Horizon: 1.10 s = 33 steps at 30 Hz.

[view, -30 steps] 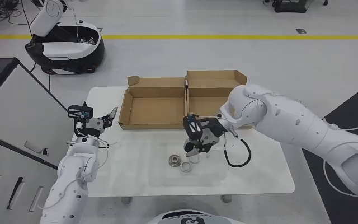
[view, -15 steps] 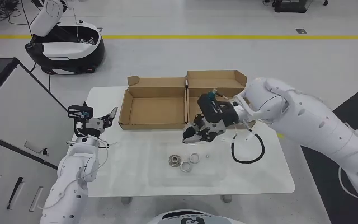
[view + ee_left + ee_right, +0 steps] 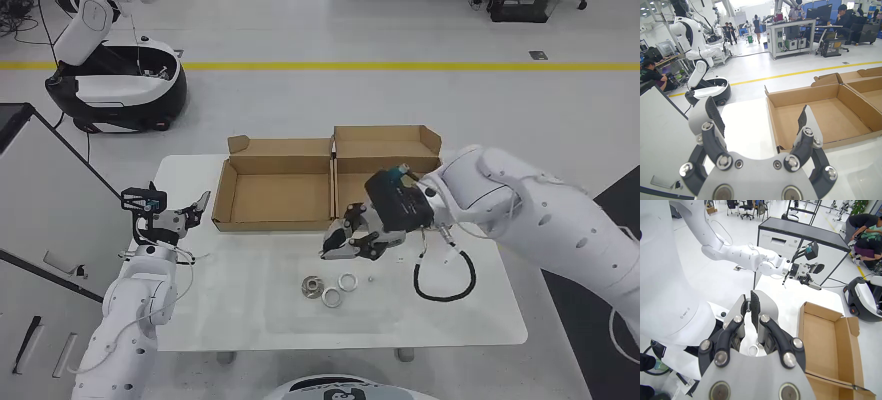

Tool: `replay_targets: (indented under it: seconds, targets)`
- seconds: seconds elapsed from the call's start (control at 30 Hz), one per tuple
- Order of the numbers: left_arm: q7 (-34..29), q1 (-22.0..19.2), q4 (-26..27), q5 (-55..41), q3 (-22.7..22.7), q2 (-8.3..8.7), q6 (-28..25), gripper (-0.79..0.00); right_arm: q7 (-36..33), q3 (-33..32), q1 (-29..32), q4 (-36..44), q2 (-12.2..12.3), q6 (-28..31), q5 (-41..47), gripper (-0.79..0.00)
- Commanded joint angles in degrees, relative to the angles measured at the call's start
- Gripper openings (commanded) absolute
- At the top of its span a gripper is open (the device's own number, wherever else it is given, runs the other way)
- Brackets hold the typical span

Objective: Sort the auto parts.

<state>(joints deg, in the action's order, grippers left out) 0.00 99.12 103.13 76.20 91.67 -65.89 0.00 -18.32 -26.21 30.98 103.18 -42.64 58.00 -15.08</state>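
My right gripper [image 3: 331, 245] hangs above the table just in front of the two cardboard boxes, shut on a small threaded metal bolt [image 3: 748, 304] pinched between its pads. Below it on the white table [image 3: 250, 320] lie metal rings [image 3: 347, 282] and a bearing-like part [image 3: 311, 288]. The left box [image 3: 272, 197] and the right box [image 3: 362, 188] stand side by side at the back. My left gripper [image 3: 190, 210] is held up over the table's left edge, open, nothing between its fingers [image 3: 802, 121].
A black cable loop [image 3: 445, 280] hangs from the right arm's wrist to the right of the metal parts. A wheeled robot base [image 3: 120, 85] stands on the floor behind the table's left. A light grey cabinet stands at the left side.
The right gripper rose from the pile of metal parts with the bolt and turned. The black loop moved a little to the right. The left arm stayed still.
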Motion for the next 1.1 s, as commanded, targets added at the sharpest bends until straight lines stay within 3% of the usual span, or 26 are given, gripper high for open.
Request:
replay_targets:
  seconds: [0.0,0.2,0.47,0.8,1.07]
  targets:
    - [0.0,0.0,0.0,0.0,0.0,0.00,0.0,0.000,0.0,0.0,0.0,0.0,0.0,0.0,0.0,-0.785]
    - [0.0,0.0,0.0,0.0,0.0,0.00,0.0,0.000,0.3,-0.2,0.3,0.0,0.0,-0.6,-0.1,-0.785]
    - [0.0,0.0,0.0,0.0,0.0,0.00,0.0,0.000,3.5,-6.6,4.5,-1.4,1.9,0.0,0.8,-0.785]
    - [0.0,0.0,0.0,0.0,0.0,0.00,0.0,0.000,14.2,-14.1,10.2,5.1,3.3,0.0,6.9,-0.785]
    - [0.0,0.0,0.0,0.0,0.0,0.00,0.0,0.000,22.4,-16.9,12.3,10.6,2.4,0.0,11.6,-0.785]
